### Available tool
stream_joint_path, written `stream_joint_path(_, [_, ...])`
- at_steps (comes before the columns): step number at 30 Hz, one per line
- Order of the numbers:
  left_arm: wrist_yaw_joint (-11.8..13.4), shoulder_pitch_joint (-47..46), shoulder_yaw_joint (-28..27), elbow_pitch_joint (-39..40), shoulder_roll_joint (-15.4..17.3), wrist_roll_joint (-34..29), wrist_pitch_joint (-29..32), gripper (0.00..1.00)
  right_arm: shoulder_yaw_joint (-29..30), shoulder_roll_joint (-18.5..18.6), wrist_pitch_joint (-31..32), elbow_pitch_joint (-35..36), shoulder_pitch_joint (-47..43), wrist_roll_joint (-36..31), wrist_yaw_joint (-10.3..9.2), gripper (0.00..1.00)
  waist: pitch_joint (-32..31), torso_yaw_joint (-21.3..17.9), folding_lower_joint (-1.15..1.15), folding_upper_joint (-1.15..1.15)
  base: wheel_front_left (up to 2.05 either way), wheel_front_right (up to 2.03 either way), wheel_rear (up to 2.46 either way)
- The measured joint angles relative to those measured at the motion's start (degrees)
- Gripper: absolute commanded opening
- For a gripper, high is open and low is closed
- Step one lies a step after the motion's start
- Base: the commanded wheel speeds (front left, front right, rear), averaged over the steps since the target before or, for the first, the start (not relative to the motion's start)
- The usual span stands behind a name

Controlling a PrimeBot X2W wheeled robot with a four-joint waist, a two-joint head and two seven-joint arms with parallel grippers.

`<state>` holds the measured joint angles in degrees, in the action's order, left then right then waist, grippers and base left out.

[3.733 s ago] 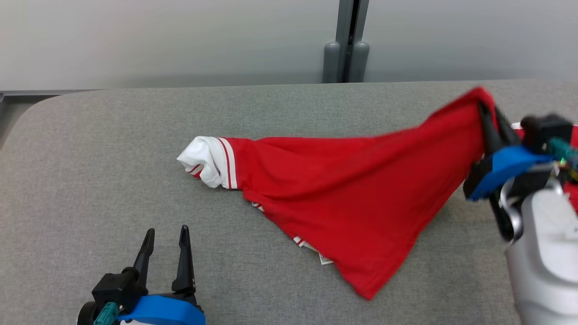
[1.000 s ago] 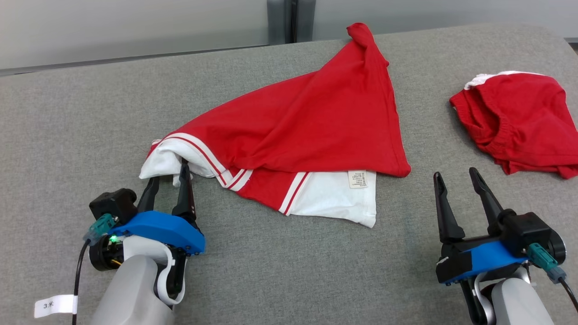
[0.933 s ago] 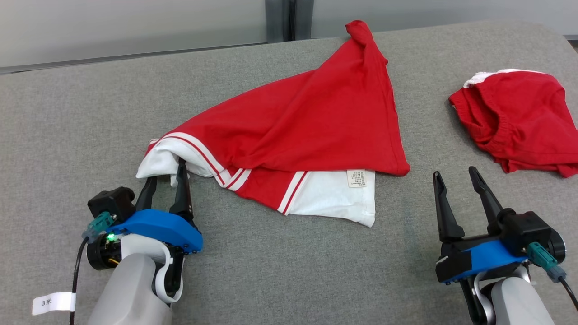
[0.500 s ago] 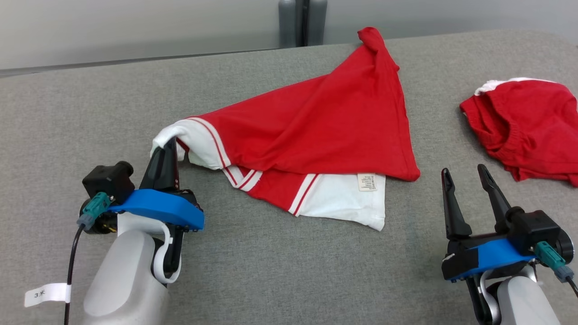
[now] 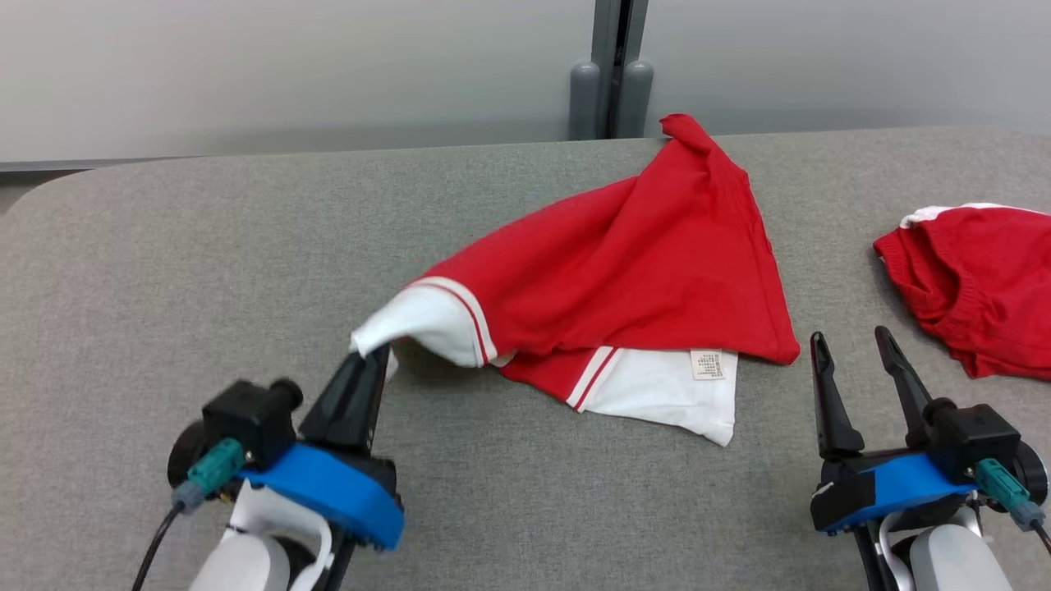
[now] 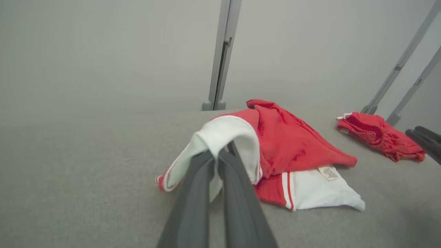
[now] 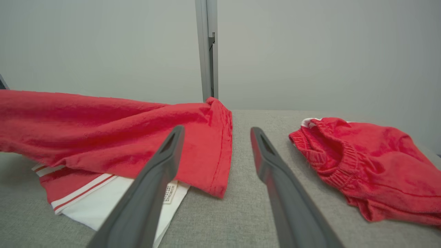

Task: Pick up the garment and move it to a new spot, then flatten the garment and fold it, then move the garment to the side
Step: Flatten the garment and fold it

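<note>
The left gripper [image 5: 374, 359] has its two dark fingers pressed together on the end of the white sleeve [image 5: 427, 322] of the red shirt [image 5: 649, 254]. The pinch holds that sleeve well above the grey padded surface [image 5: 164, 246], so it tents over the fingertips; in the left wrist view the cloth drapes down both sides of the closed fingers. The grip sits at an extremity of the garment, which I judge is chosen so that a pull toward the left edge will draw the bunched cloth out flat. The rest of the shirt lies crumpled about the middle of the surface, its red body folded over itself with a peak reaching to the far edge. A white panel bearing a care label [image 5: 707, 364] pokes out on the near side. The right gripper [image 5: 850, 336] hovers empty with its jaws apart toward the near side of the surface, just beside the shirt's right-hand hem, likely poised to take the opposite end. A pair of red shorts [image 5: 977, 283] rests well apart at the right edge, out of the working area.
</note>
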<state>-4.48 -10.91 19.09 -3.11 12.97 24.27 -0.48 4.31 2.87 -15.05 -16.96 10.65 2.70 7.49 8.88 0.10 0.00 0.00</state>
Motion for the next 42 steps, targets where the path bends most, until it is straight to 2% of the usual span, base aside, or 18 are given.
stream_joint_path(6, [2.0,10.6,1.2,3.4,1.9,2.2,5.9,0.0,0.2,0.0,0.0,-0.1,-0.8,0.0,0.0,1.0,-0.2,0.6,0.0,0.0,0.0,0.0,0.0])
stream_joint_path(13, [1.4,16.1,3.8,-0.2,3.2,4.0,10.9,0.0,0.1,0.0,0.0,-0.5,-1.2,0.0,0.0,1.0,-0.4,1.0,0.0,0.0,0.0,0.0,0.0])
stream_joint_path(14, [1.4,16.2,3.7,-0.3,3.6,3.9,11.0,0.32,0.0,0.0,0.0,-0.5,-1.2,0.0,0.0,1.0,-0.4,1.0,0.0,0.0,0.0,0.0,0.0])
stream_joint_path(15, [1.4,16.2,3.7,-0.2,4.2,3.9,11.1,0.75,0.0,0.0,0.0,-0.5,-1.2,0.0,0.0,1.0,-0.5,1.0,0.0,0.0,0.0,0.0,0.0])
stream_joint_path(16, [1.2,16.3,3.6,0.0,4.6,3.9,11.2,1.0,0.0,0.0,0.0,-0.5,-1.2,0.0,0.0,1.0,-0.6,1.0,0.0,0.0,0.0,0.0,0.0])
stream_joint_path(22, [-0.7,17.3,3.5,4.5,5.1,8.9,12.5,1.0,-0.1,0.0,0.0,-0.7,-1.5,0.0,0.0,1.0,-1.3,0.9,0.0,0.0,0.0,0.0,0.0])
stream_joint_path(26, [-1.1,16.9,0.6,9.4,6.2,12.1,12.6,1.0,-0.1,0.0,0.0,-0.7,-1.5,0.0,0.0,1.0,-1.4,0.7,0.0,0.0,0.0,0.0,0.0])
stream_joint_path(28, [-0.3,15.7,-1.6,11.0,7.0,12.7,12.7,1.0,-0.2,0.0,0.0,-0.7,-1.4,0.0,0.0,1.0,-1.2,0.3,0.0,0.0,0.0,0.0,0.0])
stream_joint_path(30, [1.7,13.7,-3.6,11.0,7.7,11.6,12.5,1.0,-0.3,0.0,0.0,-0.6,-1.4,0.0,0.0,1.0,-0.7,-0.2,0.0,0.0,0.0,0.0,0.0])
stream_joint_path(34, [3.3,7.7,-3.3,5.3,7.7,8.6,12.5,1.0,-0.2,0.0,0.0,-0.4,-0.8,0.0,0.0,1.0,0.9,-1.2,0.0,0.0,0.0,0.0,0.0])
stream_joint_path(36, [3.3,4.4,-1.0,0.6,7.4,5.4,12.8,1.0,-0.5,0.0,0.0,-0.3,-0.6,0.0,0.0,1.0,1.8,-1.9,0.0,0.0,0.0,0.0,0.0])
stream_joint_path(39, [2.8,-0.2,1.2,-6.6,5.4,4.1,13.0,1.0,-0.6,0.0,0.0,-0.2,0.0,-0.1,0.0,1.0,3.2,-2.8,0.01,0.0,0.0,0.0,0.0])
stream_joint_path(42, [3.3,-4.2,3.0,-13.7,4.9,1.1,13.3,1.0,-0.4,0.0,0.0,0.0,0.6,-0.5,0.0,1.0,4.3,-3.5,0.01,0.0,0.0,0.0,0.0])
